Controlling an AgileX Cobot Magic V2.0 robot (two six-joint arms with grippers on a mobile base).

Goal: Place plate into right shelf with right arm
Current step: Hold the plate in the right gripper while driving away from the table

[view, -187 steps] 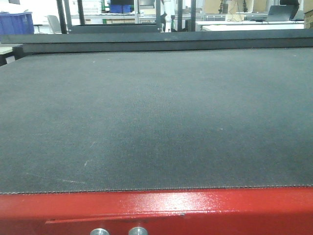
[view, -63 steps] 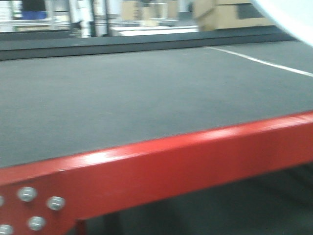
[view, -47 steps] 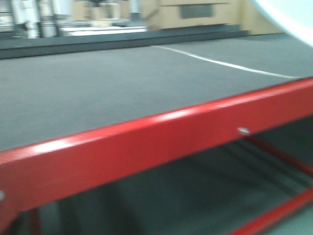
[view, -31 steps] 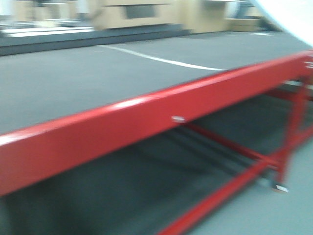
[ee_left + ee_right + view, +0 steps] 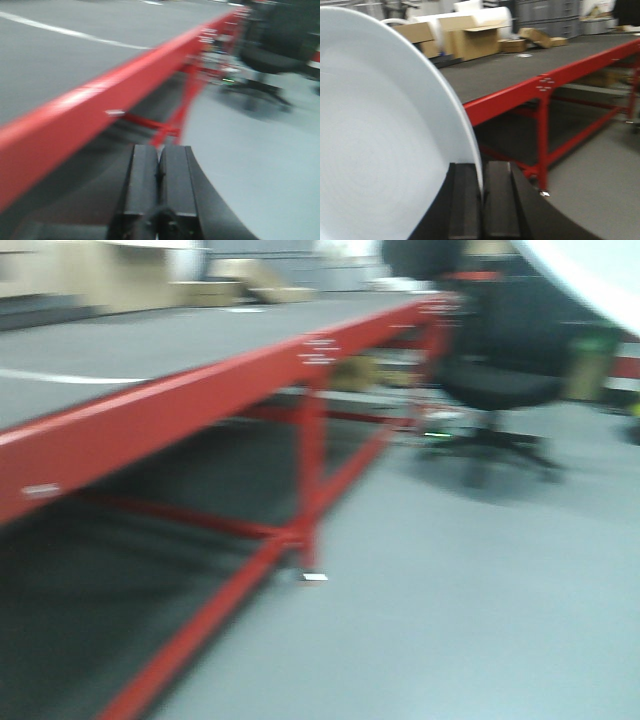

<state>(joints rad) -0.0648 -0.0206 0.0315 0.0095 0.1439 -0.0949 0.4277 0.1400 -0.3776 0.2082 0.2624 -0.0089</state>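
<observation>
1. Pinching the lower rim of one white plate (image 5: 380, 140), the right claw (image 5: 481, 172) holds it on edge between its two black fingers; the plate fills the left of the right wrist view.
2. One left claw (image 5: 158, 155) has its two fingers pressed together with nothing between them.
3. One long surface (image 5: 150, 410) with a red metal frame and a dark grey top runs past both claws, above a grey floor (image 5: 480, 620).
4. One black office chair (image 5: 500, 380) stands near its far end.
5. Several cardboard boxes (image 5: 470, 40) sit beyond the surface. One looks open, though its contents cannot be made out.
6. Small white marks on the red rail are too blurred to read.
</observation>
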